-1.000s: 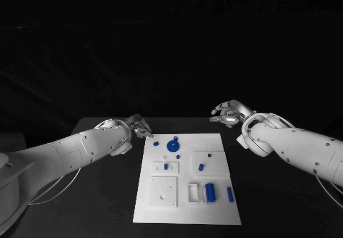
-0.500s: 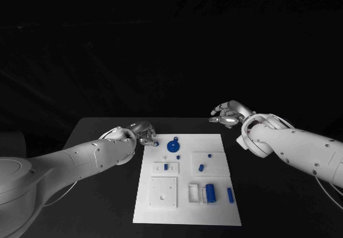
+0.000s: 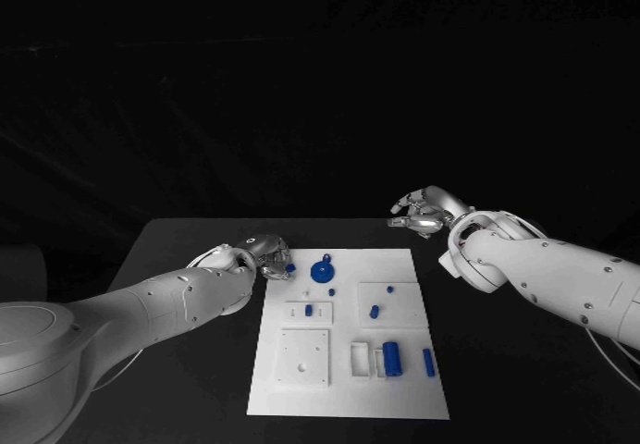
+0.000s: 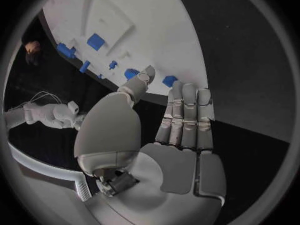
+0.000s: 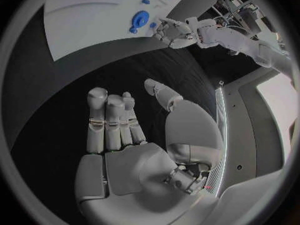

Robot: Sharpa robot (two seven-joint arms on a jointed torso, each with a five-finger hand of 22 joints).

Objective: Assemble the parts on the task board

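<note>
The white task board (image 3: 350, 396) lies in the middle of the black table with several blue parts on it. A small blue piece (image 3: 289, 268) sits at its far left corner, next to a blue disc (image 3: 322, 272). My left hand (image 3: 271, 252) hovers at that corner and holds nothing. In the left wrist view its fingers (image 4: 185, 115) are stretched toward the small blue piece (image 4: 169, 80) at the board (image 4: 156, 25) edge. My right hand (image 3: 420, 215) stays beyond the far right corner, off the board. Its fingers (image 5: 109, 122) are extended over bare table and hold nothing.
Nearer me on the board stand a blue cylinder (image 3: 392, 359) and a blue bar (image 3: 429, 363) beside a white raised block (image 3: 305, 357). A small blue peg (image 3: 310, 311) and two small blue pieces (image 3: 375, 312) lie mid-board. Dark table surrounds the board.
My left hand has moved right and slightly down, from left of the board to its far left corner beside the small blue piece. The right hand has stayed in place.
</note>
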